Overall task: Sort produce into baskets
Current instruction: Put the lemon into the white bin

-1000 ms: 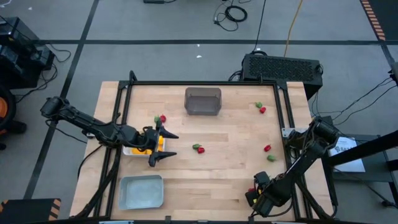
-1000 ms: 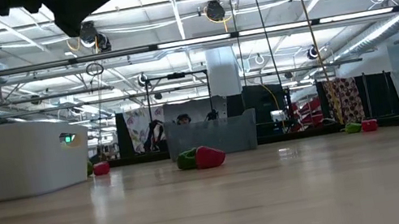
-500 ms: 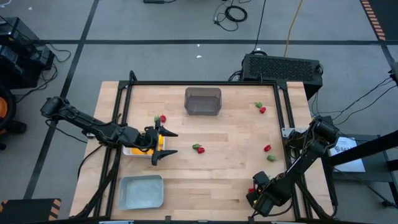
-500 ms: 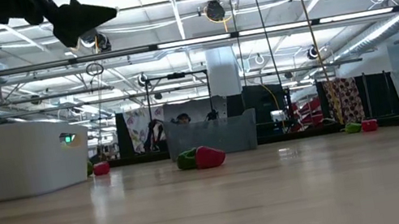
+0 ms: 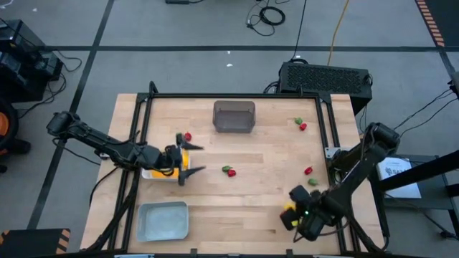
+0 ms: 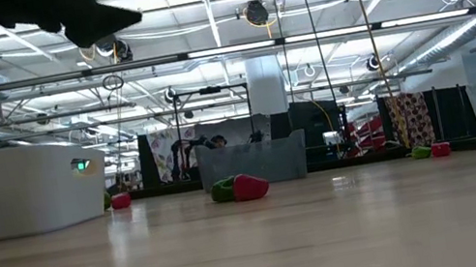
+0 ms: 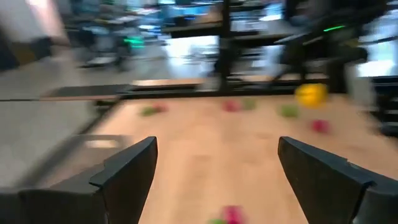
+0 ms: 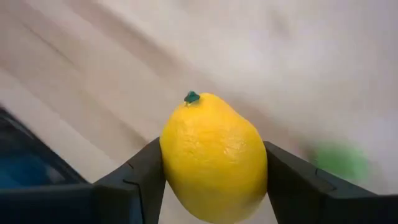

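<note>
My right gripper (image 5: 290, 212) is shut on a yellow lemon (image 8: 214, 155) near the table's near right corner, above the wood. My left gripper (image 5: 191, 158) is open and empty above the right end of the white tray (image 5: 152, 173), which holds yellow pieces (image 5: 182, 164). The dark grey bin (image 5: 234, 116) stands at the far middle. The light grey-blue tray (image 5: 163, 220) stands at the near left. Small red and green pieces lie on the table near the left gripper (image 5: 186, 136), at the middle (image 5: 228, 170), at the far right (image 5: 300, 125) and at the right (image 5: 310, 175). My right gripper pinches the lemon by its two opposite sides (image 8: 169, 163) between its two fingers (image 8: 140, 174). The lemon's green stem tip (image 8: 191, 97) points away from the gripper. The lemon is clear of the table.
A black frame (image 5: 237, 96) runs along the table's far edge and sides. A large black box (image 5: 326, 77) stands beyond the far right corner. Bare wood (image 5: 244, 208) lies between the light grey-blue tray and my right gripper.
My right gripper has gone up and a little toward the table's far edge with the lemon, and its arm has risen. My left gripper has swung slightly toward the far edge above the white tray and stays open.
</note>
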